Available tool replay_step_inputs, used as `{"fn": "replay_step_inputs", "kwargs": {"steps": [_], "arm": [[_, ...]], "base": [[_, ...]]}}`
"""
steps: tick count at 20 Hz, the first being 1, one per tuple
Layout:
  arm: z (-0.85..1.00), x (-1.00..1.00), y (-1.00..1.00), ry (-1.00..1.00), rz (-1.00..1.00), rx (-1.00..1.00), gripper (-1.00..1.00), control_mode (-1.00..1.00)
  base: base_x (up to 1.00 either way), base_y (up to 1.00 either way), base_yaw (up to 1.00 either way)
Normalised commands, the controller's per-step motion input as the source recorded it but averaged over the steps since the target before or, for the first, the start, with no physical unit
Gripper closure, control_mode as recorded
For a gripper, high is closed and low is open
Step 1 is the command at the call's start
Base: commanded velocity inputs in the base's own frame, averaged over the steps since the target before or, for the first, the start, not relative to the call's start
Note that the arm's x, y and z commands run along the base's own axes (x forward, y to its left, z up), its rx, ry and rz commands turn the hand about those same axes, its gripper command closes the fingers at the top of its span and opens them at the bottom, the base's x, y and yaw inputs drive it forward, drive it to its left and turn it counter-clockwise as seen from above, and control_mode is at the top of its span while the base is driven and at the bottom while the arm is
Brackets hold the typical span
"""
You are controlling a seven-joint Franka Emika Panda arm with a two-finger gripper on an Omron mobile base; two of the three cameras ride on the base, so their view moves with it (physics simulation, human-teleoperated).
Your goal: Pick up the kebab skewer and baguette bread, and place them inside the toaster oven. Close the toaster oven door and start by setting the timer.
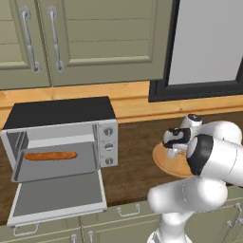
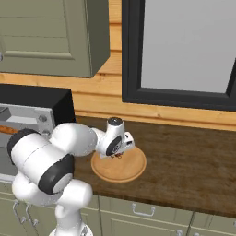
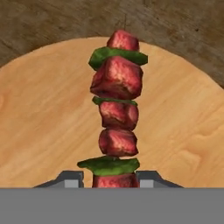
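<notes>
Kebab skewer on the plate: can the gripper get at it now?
Probably yes. The gripper already sits down at the kebab skewer on the wooden plate, fingertips either side of its lowest chunk, nothing between.

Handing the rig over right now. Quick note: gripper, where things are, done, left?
Gripper: fingers open around the low end of the kebab skewer, over the wooden plate on the counter.
Baguette bread: already on the tray inside the toaster oven.
Toaster oven door: dropped open.
Done: bread loaded.
Left: grip and lift the skewer, place it in the oven, close the door, set the timer with the knobs.
</notes>
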Motion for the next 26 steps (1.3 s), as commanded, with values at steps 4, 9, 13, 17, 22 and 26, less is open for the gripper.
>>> {"fn": "replay_step_inputs", "kwargs": {"steps": [4,9,13,17,22,26], "arm": [[0.97,-0.85,0.38,-0.01,0.15,-0.03,1.00,-1.00],[1.00,-1.00,0.79,0.00,0.22,0.00,1.00,-1.00],[1.00,-1.00,1.00,-0.02,0.23,0.00,1.00,-1.00],[0.88,-0.96,1.00,0.00,0.18,0.00,1.00,-1.00],[0.91,-0.40,1.00,0.00,0.17,0.00,1.00,-1.00],[0.41,-0.11,1.00,0.00,0.21,0.00,1.00,-1.00]], "base": [[0.00,0.00,0.00],[0.00,0.00,0.00],[0.00,0.00,0.00],[0.00,0.00,0.00],[0.00,0.00,0.00],[0.00,0.00,0.00]]}}
